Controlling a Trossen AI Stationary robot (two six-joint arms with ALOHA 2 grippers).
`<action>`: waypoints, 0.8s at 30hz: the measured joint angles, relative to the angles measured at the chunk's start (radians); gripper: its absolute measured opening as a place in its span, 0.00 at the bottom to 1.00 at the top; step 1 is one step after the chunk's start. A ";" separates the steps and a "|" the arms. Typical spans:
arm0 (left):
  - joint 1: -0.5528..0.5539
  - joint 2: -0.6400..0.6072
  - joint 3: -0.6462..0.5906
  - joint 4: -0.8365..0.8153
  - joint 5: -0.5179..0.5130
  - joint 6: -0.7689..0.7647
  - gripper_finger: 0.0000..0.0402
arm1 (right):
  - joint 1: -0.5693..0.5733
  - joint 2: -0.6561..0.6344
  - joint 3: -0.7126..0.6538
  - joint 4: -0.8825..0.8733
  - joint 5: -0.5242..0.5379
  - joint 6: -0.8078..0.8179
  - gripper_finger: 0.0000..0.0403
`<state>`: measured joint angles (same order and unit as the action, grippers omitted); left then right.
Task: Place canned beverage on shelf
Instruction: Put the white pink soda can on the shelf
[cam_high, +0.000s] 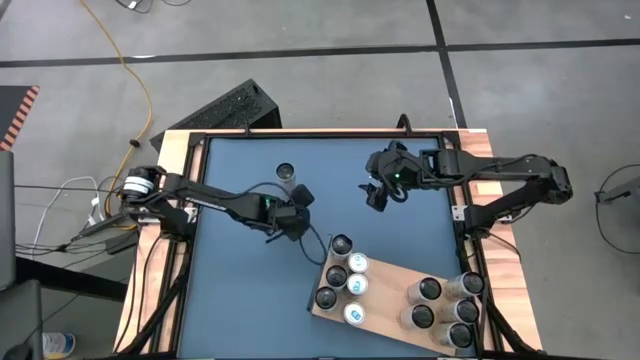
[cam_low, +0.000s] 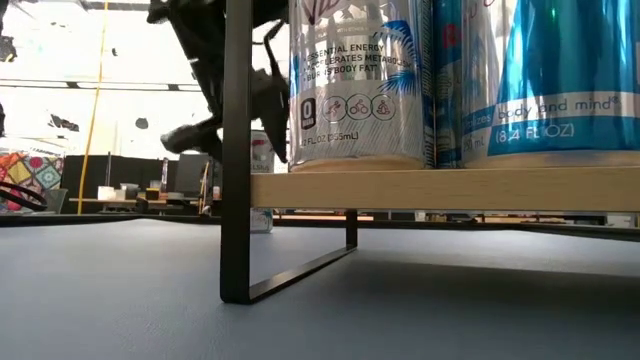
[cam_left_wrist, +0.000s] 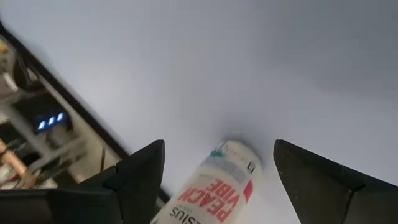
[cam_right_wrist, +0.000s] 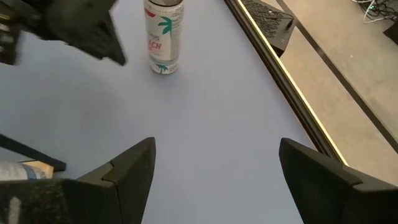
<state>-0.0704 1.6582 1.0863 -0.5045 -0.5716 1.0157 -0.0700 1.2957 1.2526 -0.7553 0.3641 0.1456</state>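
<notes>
Left gripper (cam_high: 297, 212) fingers spread, mid-table; right gripper (cam_high: 377, 193) fingers spread, hovering apart.

I log a blue-grey tabletop (cam_high: 240, 290), a light-brown plain-grained shelf (cam_high: 388, 285) on a black frame (cam_low: 236, 150), and a white can (cam_right_wrist: 163, 37) with teal palm and red lettering.

The blue-grey tabletop (cam_high: 240, 290) carries one upright can (cam_high: 286, 174) standing alone, apart from the shelf. The light-brown wooden shelf (cam_high: 391, 291) stands on dark legs, bearing two clusters of upright cans (cam_high: 345, 280).
</notes>
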 joint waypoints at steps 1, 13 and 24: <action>-0.002 -0.015 0.000 0.000 0.029 0.000 0.71 | -0.004 0.000 0.000 0.000 0.000 0.000 0.80; -0.034 -0.208 0.000 -0.007 0.143 -0.266 0.71 | -0.025 0.012 0.001 0.324 -0.136 -0.075 0.80; -0.089 -0.518 0.000 -0.039 -0.117 -0.765 0.71 | -0.083 0.242 0.009 0.723 -0.281 -0.110 0.80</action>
<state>-0.1589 1.1405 1.0863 -0.5431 -0.6888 0.2511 -0.1525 1.5381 1.2614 -0.0326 0.0829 0.0357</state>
